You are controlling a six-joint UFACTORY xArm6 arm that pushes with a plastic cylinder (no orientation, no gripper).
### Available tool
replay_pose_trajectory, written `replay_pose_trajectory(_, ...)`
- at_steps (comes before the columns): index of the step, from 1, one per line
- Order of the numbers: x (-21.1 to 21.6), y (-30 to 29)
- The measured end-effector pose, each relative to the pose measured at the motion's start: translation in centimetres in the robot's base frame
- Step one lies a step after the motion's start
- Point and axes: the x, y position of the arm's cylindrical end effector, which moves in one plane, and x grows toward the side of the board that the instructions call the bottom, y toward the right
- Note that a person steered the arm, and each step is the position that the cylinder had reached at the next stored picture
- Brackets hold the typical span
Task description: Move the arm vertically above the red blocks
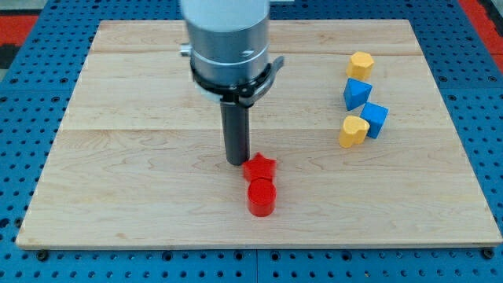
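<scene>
My tip [236,161] is seen just left of the red star block [260,167], touching or nearly so. The red cylinder [261,197] is butted against the star's lower side, both near board [118,196] centre-bottom. No jaws are fitted, so nothing is clamped or released; only pushing is possible. Both reds are judged light, rigid and easily slid. Contact is best made flat on a side face, since the star's points may deflect a push.
</scene>
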Motion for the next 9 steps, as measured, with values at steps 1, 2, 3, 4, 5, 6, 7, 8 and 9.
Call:
replay_pose_trajectory(1,-1.7,-3.4)
replay_pose_trajectory(2,-1.7,-3.1)
replay_pose_trajectory(3,-1.7,-3.1)
replay_pose_trajectory(4,-1.7,-3.1)
replay_pose_trajectory(5,-2.1,-3.1)
replay_pose_trajectory(6,-2.2,-3.1)
replay_pose_trajectory(7,-3.9,-2.7)
replay_pose_trajectory(8,-6.5,5.4)
replay_pose_trajectory(9,-7.4,6.0)
